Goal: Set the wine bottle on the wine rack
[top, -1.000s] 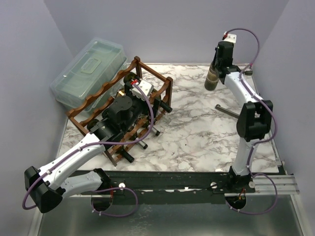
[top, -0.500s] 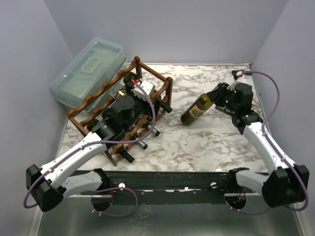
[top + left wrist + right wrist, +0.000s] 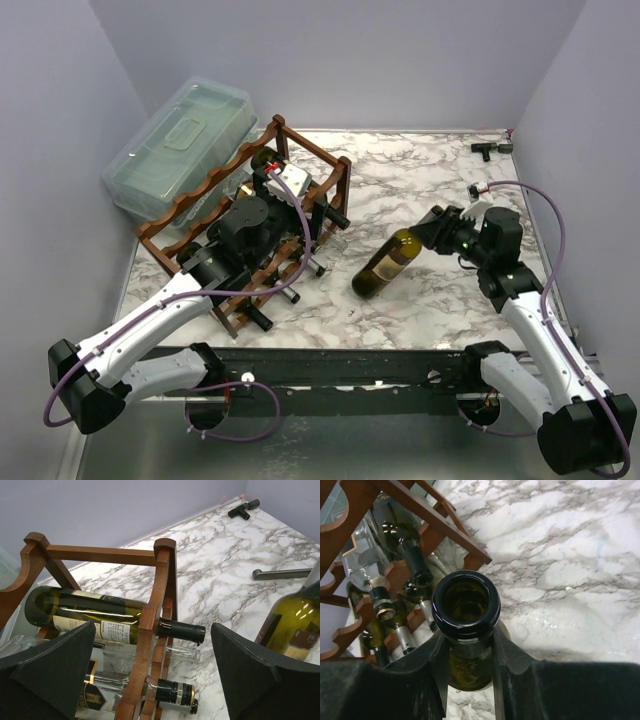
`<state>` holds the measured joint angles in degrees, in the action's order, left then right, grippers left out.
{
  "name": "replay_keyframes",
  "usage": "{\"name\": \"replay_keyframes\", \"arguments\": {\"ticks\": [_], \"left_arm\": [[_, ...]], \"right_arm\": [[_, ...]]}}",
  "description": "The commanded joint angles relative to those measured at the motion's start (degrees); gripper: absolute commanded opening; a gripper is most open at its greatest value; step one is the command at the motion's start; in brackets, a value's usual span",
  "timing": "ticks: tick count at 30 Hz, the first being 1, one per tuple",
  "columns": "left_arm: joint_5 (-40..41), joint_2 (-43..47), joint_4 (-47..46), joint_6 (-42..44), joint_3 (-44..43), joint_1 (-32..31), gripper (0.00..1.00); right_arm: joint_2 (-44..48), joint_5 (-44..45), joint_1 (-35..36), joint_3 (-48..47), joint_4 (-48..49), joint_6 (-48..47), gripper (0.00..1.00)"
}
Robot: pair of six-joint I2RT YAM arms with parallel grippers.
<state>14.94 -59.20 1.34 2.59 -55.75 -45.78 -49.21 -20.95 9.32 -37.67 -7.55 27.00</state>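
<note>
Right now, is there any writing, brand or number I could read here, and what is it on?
Nothing here can be read.
Cream label on the green bottle in the wine rack: print too small.
Black and gold label on the clear bottle below it: blurred.
Dark label on the wine bottle outside the rack: cut off, unreadable.

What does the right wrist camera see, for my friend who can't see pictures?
Two black fingers clamp the neck of a dark green wine bottle, its open mouth facing the camera. Past it, to the left, a reddish-brown wooden wine rack holds several bottles lying down, on a white marble table.
</note>
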Motion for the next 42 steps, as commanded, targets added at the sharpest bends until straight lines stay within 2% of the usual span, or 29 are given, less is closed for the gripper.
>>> {"name": "replay_keyframes", "arguments": {"ticks": [1,5,9,13,15,16,18,22,24,26,35,42], "left_arm": [[5.0,0.3,-1.1,0.5,-0.3,-0.2,0.99],[1.7,-0.1,-1.0,0.0,-1.4,-0.3,0.99],[-11.4,0.3,-4.0,-2.2,-0.8,-0.3,0.93],[-27.4,-1.5,-6.4,-5.1,-0.8,-1.1,0.92],[-30.8,-3.1,-6.2,-4.7,-1.0,-3.0,0.92],[-30.6,-3.6,-6.1,-4.0,-0.7,-4.3,0.92],[-24.8,-4.7,-5.3,-2.2,-0.2,-8.7,0.93],[-6.3,-9.0,-1.5,3.0,-1.3,-15.9,0.94],[0.6,-12.3,2.7,3.7,-3.4,-17.3,0.95],[4.0,-15.3,6.3,4.0,-5.6,-17.6,0.96],[-2.3,-20.5,9.0,3.7,-7.0,-18.8,0.96],[-3.7,-21.7,10.0,4.0,-7.5,-19.9,0.96]], "right_arm": [[2.4,-5.9,0.0,2.8,6.1,4.8,0.01],[2.3,-8.9,0.1,5.1,9.7,9.3,0.01],[1.7,-13.4,0.0,7.7,14.0,14.7,0.01],[3.3,-15.2,0.0,9.8,15.9,19.7,0.01],[4.6,-15.2,0.1,10.5,16.3,21.6,0.01],[5.2,-15.1,0.0,10.5,16.3,22.4,0.0],[6.4,-14.3,0.1,10.5,16.4,23.4,0.0],[8.1,-11.6,0.1,10.7,17.9,26.4,0.01],[8.5,-11.5,0.1,11.2,20.7,28.4,0.01],[8.4,-11.6,0.1,11.6,22.6,30.3,0.0],[9.4,-12.5,0.0,11.1,25.2,34.0,0.01],[13.5,-10.4,0.0,9.3,18.7,31.6,0.01]]}}
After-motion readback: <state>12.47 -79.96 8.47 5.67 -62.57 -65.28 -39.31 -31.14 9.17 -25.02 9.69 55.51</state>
